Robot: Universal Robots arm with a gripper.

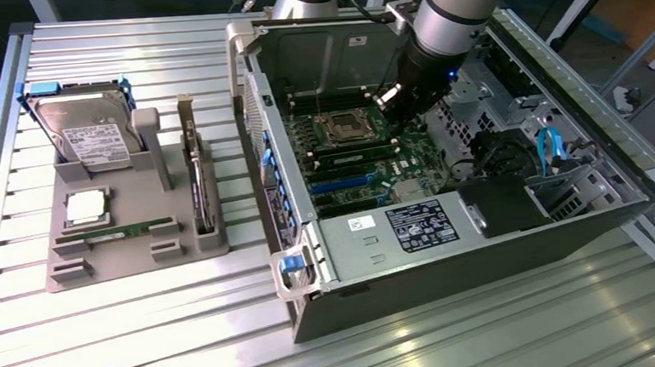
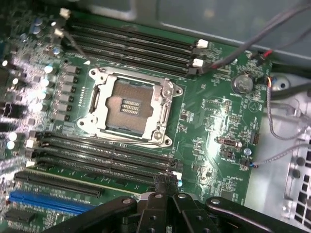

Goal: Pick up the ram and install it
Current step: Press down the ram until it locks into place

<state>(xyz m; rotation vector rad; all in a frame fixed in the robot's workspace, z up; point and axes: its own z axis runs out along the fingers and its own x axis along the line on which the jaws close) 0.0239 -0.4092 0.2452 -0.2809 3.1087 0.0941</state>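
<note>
here, tool [image 2: 167,187] (inside case [image 1: 558,221]) over slots [image 2: 107,158]

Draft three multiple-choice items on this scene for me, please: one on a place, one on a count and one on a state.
1. Where is the gripper?
A) above the hard drive
B) inside the open computer case, over the motherboard
C) past the table's edge

2. How many ram sticks lie on the grey holder?
A) none
B) one
C) three

3. The processor socket is:
A) empty
B) holding a chip
C) under a cooler

Key:
1 B, it hangs within the case walls.
2 B, a single ram stick lies along the holder's front.
3 A, its bare contacts show.
</note>
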